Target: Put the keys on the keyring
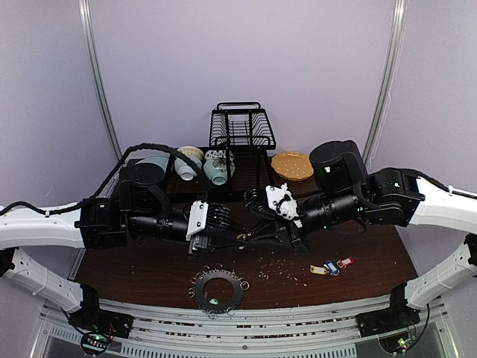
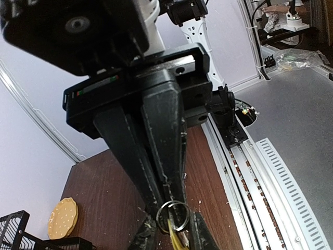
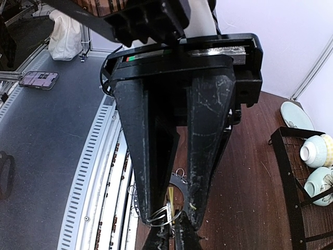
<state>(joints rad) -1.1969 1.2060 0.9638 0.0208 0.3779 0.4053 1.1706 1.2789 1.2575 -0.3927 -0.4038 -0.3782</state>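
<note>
Both grippers meet tip to tip above the middle of the table. My left gripper (image 1: 235, 233) (image 2: 169, 207) has its fingers pressed together on a small metal split ring (image 2: 173, 214). From that ring a key with a yellow tag (image 2: 180, 237) (image 3: 170, 197) runs into my right gripper (image 1: 250, 234) (image 3: 174, 221), which is shut on it. The keyring (image 1: 200, 289) (image 3: 178, 182) lies flat near the front edge, below the grippers, with a green tag (image 1: 214, 301) on it. Three more keys (image 1: 332, 266), with yellow, blue and red tags, lie at the right.
A black wire dish rack (image 1: 242, 128) stands at the back, with two bowls (image 1: 218, 168) to its left and an orange scalloped plate (image 1: 292, 165) to its right. Crumbs (image 1: 279, 265) are scattered between the keyring and the loose keys.
</note>
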